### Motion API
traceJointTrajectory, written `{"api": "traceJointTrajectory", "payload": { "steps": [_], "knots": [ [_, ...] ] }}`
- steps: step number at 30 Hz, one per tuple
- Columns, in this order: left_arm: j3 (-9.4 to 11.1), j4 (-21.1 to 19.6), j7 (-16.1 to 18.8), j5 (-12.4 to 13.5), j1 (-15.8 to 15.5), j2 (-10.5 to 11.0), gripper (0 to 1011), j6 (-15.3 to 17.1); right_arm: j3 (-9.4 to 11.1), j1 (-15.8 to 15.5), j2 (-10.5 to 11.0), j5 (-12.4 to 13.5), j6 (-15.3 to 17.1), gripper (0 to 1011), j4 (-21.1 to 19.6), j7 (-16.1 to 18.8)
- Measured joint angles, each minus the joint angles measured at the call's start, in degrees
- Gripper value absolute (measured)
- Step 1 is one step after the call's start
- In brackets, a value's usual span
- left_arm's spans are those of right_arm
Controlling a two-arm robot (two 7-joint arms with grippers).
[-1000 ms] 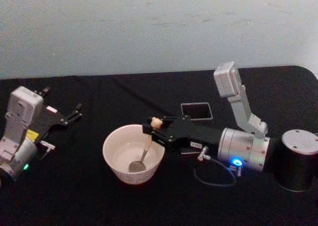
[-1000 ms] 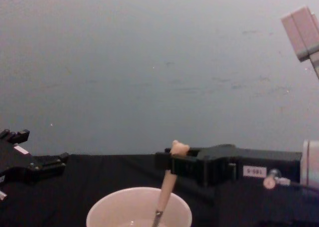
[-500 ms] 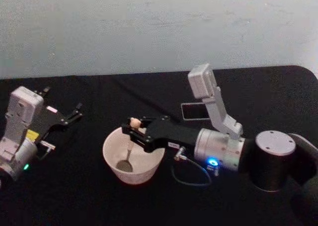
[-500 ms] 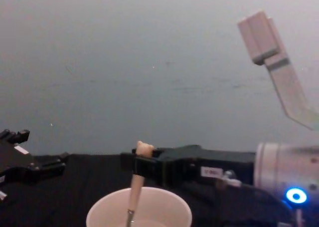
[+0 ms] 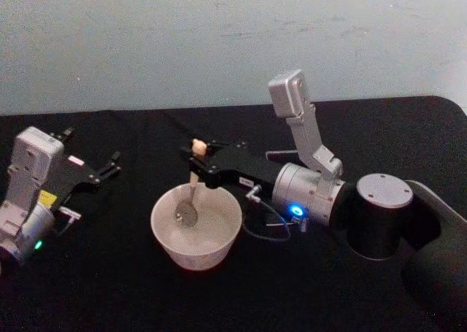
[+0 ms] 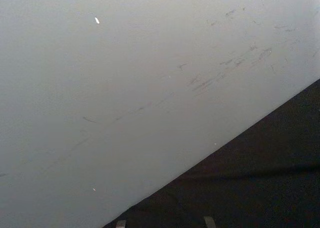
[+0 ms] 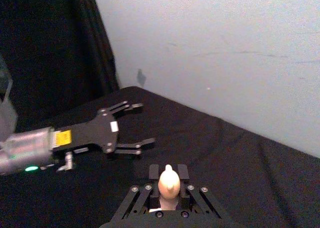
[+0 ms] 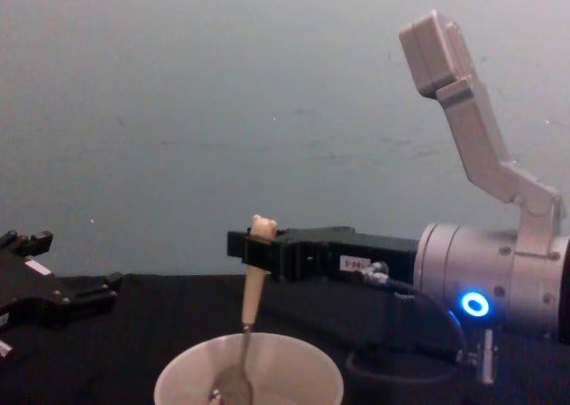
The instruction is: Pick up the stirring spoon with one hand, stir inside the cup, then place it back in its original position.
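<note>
The cream-white cup [image 5: 219,238] stands on the black table in front of me. The stirring spoon [image 5: 191,193] hangs upright in it, its metal bowl down inside near the cup's far left wall. My right gripper [image 5: 197,164] reaches in from the right and is shut on the beige handle just under the bear head [image 7: 169,183]. From the chest, the spoon [image 8: 252,291] dips into the cup [image 8: 307,362] below the right gripper [image 8: 258,249]. A sliver of the dark grey holder [image 5: 276,154] shows behind the right arm. My left gripper [image 5: 109,164] rests open at the left.
The black table [image 5: 109,273] ends at a pale wall behind. A thin cable [image 5: 266,233] loops under the right arm close to the cup. The left gripper [image 7: 125,125] lies open beyond the spoon in the right wrist view.
The right gripper has carried the spoon around inside the cup, from its right side across to the left and then to the far side. The left arm has not moved.
</note>
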Motion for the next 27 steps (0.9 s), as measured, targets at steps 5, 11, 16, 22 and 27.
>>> {"api": "traceJointTrajectory", "payload": {
  "steps": [5,11,16,22,27],
  "knots": [
    [0.0,0.0,0.0,0.0,0.0,0.0,1001,0.0,1.02,0.16,0.01,-0.73,-0.36,215,0.53,-0.37],
    [0.0,0.0,0.0,0.0,0.0,0.0,1001,0.0,2.59,-1.22,2.51,-1.11,-0.29,214,-1.39,0.48],
    [0.0,0.0,0.0,0.0,0.0,0.0,1001,0.0,3.46,-2.92,4.92,-0.61,0.24,215,-4.03,1.92],
    [0.0,0.0,0.0,0.0,0.0,0.0,1001,0.0,3.87,-5.25,8.14,1.16,1.47,215,-7.79,4.29],
    [0.0,0.0,0.0,0.0,0.0,0.0,1001,0.0,3.08,-6.46,9.93,2.55,2.38,215,-10.48,5.75]
  ]
}}
